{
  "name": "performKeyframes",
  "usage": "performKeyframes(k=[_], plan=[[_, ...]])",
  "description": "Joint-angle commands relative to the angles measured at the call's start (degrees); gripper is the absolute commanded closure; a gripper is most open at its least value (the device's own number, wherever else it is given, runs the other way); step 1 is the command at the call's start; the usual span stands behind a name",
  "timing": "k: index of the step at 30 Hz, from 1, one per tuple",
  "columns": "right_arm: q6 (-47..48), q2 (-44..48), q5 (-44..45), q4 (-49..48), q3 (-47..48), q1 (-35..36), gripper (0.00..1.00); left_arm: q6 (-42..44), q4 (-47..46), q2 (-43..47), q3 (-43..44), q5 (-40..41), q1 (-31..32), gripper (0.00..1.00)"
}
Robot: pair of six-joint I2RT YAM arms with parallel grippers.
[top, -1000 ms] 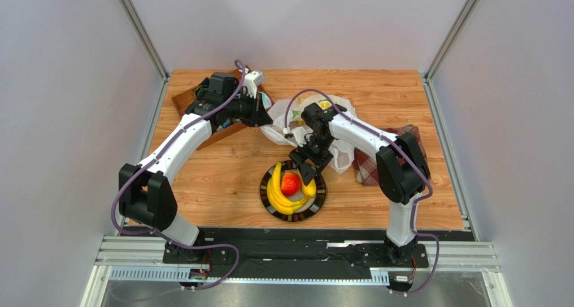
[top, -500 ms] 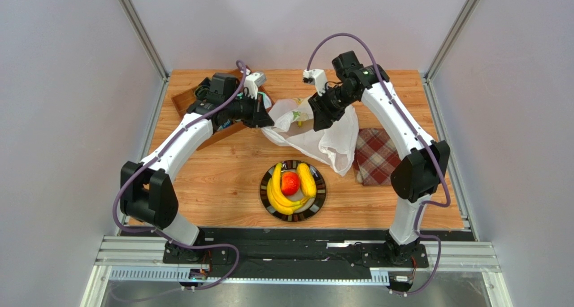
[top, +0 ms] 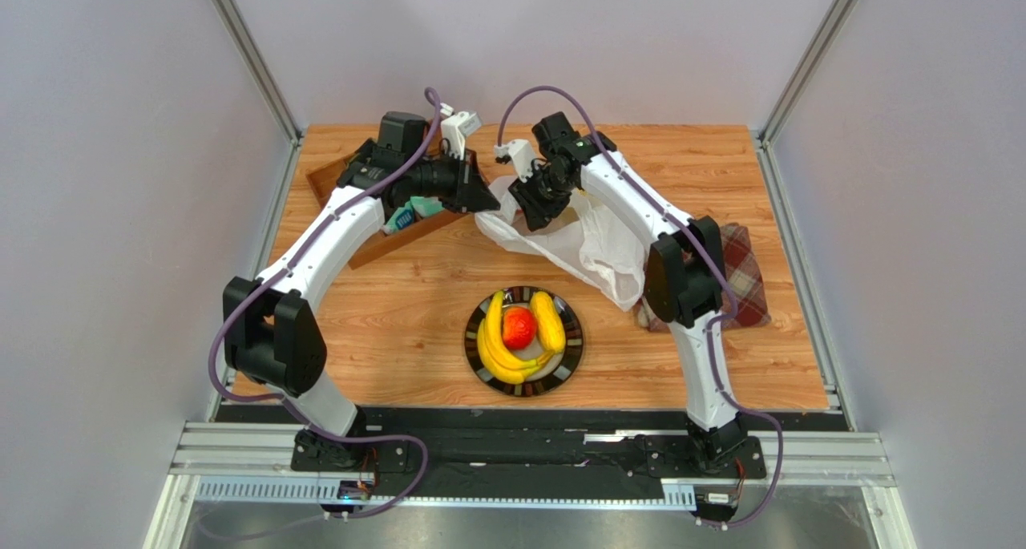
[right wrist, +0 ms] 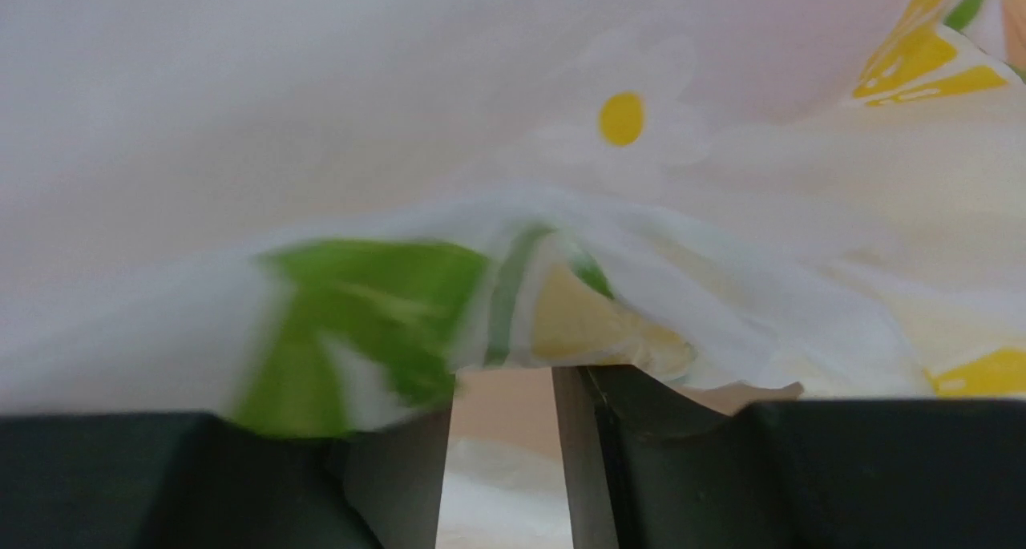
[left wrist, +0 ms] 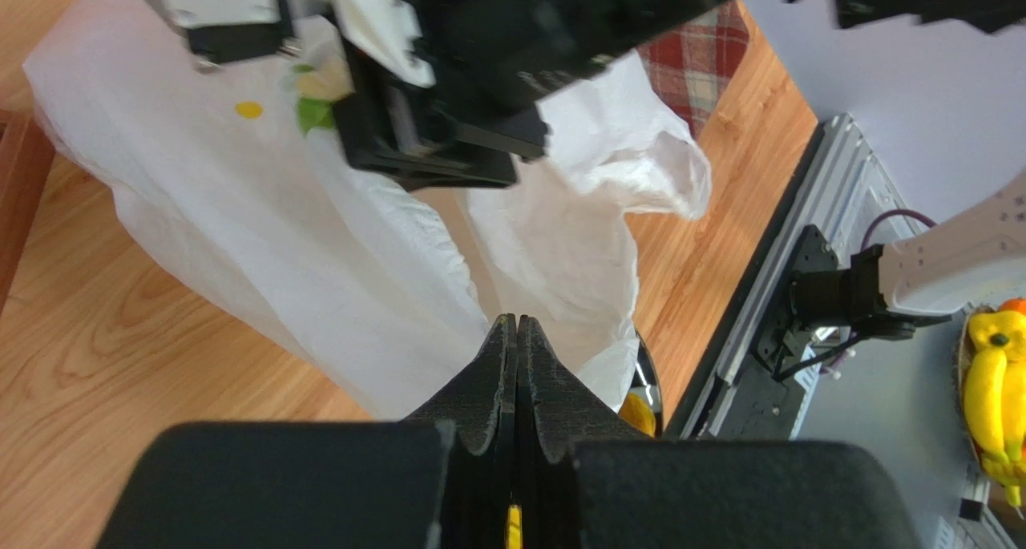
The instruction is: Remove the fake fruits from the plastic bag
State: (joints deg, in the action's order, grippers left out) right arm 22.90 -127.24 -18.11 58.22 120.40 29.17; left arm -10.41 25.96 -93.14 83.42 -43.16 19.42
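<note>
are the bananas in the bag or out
Out: the glossy yellow plastic bananas lie on the dark round plate, apart from the thin white plastic bag.

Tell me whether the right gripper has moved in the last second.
Yes. From the plate's far rim, the right gripper has moved away from it to the bag beyond.

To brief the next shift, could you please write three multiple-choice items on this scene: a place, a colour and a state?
1. The plate lies: A on the near side of the plastic bag; B at the far-left corner; C inside the bag.
2. The round fruit among the bananas is: A green; B red; C orange.
3. The left gripper is: A wide open; B shut; C out of view.
Answers: A, it sits below the bag in the top view; B, plainly red; B, its fingers meet.
</note>
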Motion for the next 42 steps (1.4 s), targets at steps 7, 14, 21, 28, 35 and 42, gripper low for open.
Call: performKeyframes(k=[7,14,21,28,35,42], plan=[[-5.5,-5.7,10.8,-4.3,3.5,-4.2,0.49,-2.8,-0.4,6.4,-5.6,-8.8,0.6,1.0],[-10.7,-6.4,5.2,-6.8,6.6,-3.3,0.21,-2.5,-0.5,7.1,-12.4,-8.4,3.6,1.0],[-10.5,-11.4,5.6,-2.8,12.0,-1.7,0.21,-2.7,-0.3,5.1,-9.4,-8.5,4.0,1.0],[-10.5,-8.6,6.0,-3.2,6.2,-2.9,0.22,-3.7,-1.4,2.7,-7.1,-8.7,4.0,1.0],[-10.9,-1.3,23.3,-4.9,-3.4,-10.6,0.21,-2.8,-0.4,0.7,-1.4,-9.7,4.1,1.0],[-10.1,21.8,26.1,-2.9,-31.6,-18.7,0.2,2.0,2.3,2.0,-1.7,-10.5,6.1,1.0]])
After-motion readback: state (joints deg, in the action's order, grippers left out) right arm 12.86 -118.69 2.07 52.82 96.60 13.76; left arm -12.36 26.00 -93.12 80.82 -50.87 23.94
